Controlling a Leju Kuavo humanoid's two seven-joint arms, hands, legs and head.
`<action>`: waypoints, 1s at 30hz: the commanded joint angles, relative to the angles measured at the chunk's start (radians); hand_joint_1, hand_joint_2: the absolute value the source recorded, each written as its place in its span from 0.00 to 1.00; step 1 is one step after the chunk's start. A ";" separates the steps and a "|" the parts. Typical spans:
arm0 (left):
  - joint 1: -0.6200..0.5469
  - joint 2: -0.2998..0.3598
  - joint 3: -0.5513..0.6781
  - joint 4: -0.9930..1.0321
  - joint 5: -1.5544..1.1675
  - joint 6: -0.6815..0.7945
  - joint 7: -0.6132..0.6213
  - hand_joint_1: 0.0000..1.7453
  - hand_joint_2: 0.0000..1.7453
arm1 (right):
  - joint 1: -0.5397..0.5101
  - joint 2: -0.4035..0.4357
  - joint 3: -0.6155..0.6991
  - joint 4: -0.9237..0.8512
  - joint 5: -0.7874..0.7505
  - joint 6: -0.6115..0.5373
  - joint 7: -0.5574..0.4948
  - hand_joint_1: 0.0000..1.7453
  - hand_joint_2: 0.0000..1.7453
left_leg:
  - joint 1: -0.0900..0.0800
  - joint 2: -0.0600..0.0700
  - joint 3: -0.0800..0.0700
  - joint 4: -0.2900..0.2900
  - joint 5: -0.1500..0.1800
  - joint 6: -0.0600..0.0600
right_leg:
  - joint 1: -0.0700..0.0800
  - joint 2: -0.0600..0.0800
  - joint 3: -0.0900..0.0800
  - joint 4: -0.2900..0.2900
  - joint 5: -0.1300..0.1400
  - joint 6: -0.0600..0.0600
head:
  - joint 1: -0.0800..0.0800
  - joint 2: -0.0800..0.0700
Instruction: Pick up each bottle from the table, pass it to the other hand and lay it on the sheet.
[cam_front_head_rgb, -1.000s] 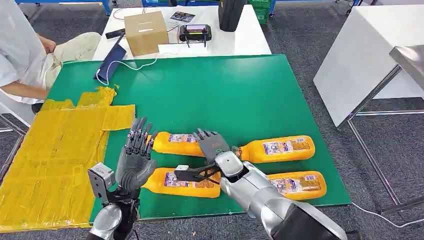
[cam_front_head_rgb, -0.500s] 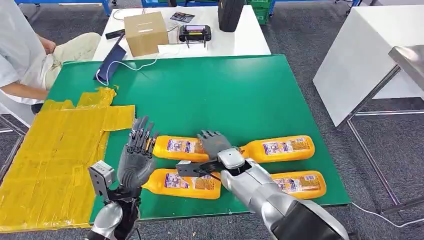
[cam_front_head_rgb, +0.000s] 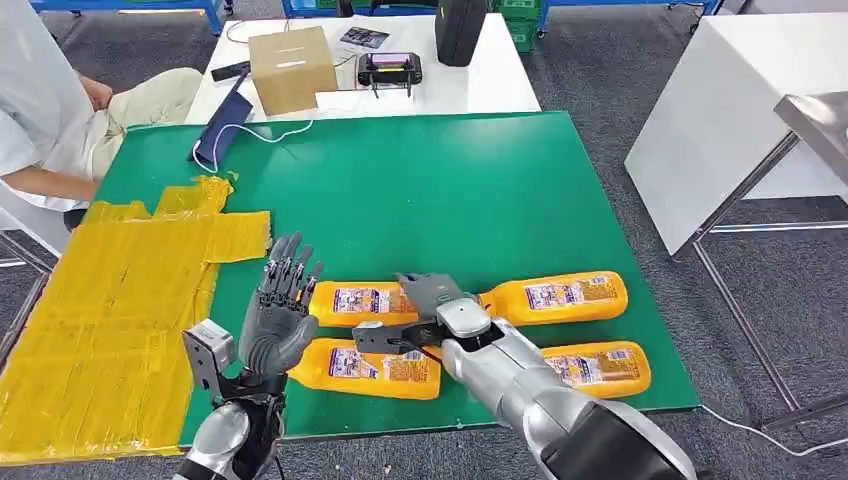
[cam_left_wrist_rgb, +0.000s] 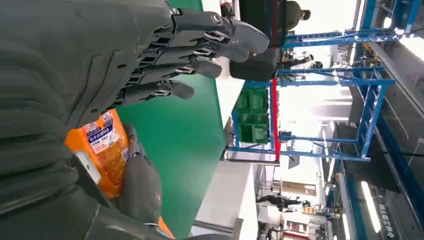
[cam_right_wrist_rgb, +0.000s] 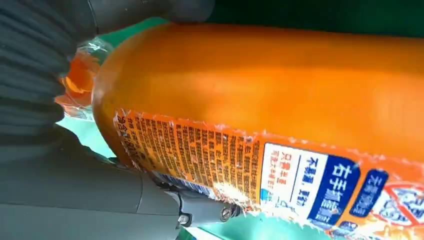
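Four orange bottles are lying on the green table (cam_front_head_rgb: 450, 180), and the right hand (cam_front_head_rgb: 428, 293) is resting over the far-left bottle (cam_front_head_rgb: 360, 301), fingers wrapping its body, which is looming large and close against the palm in the right wrist view. The left hand (cam_front_head_rgb: 277, 310) is hovering open just left of that bottle, fingers spread and pointing up, holding nothing, with the yellow sheet (cam_front_head_rgb: 110, 300) lying flat further left and a seated person (cam_front_head_rgb: 40, 110) waiting at the far left corner
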 joint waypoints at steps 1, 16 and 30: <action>0.004 0.004 -0.032 0.000 -0.022 0.000 0.022 0.00 1.00 | 0.091 -0.031 -0.082 0.040 -0.018 -0.217 -0.005 1.00 1.00 | 0.002 -0.007 0.001 -0.002 0.001 -0.001 | 0.001 0.001 0.004 -0.003 0.000 -0.001 | 0.000 0.000; 0.064 0.011 -0.019 -0.076 -0.043 0.005 0.032 0.00 1.00 | 0.137 -0.044 -0.281 -0.036 -0.168 -0.556 -0.172 1.00 1.00 | 0.001 -0.006 -0.002 0.000 0.001 0.000 | 0.000 0.003 0.010 -0.001 0.000 -0.001 | 0.001 0.000; 0.098 0.007 0.007 -0.134 -0.130 0.038 0.029 0.00 1.00 | 0.493 -0.089 -0.532 -0.847 -0.600 -0.506 -0.466 1.00 1.00 | 0.001 -0.007 -0.012 0.001 0.000 0.000 | 0.001 0.002 0.002 0.001 -0.001 -0.001 | 0.001 0.000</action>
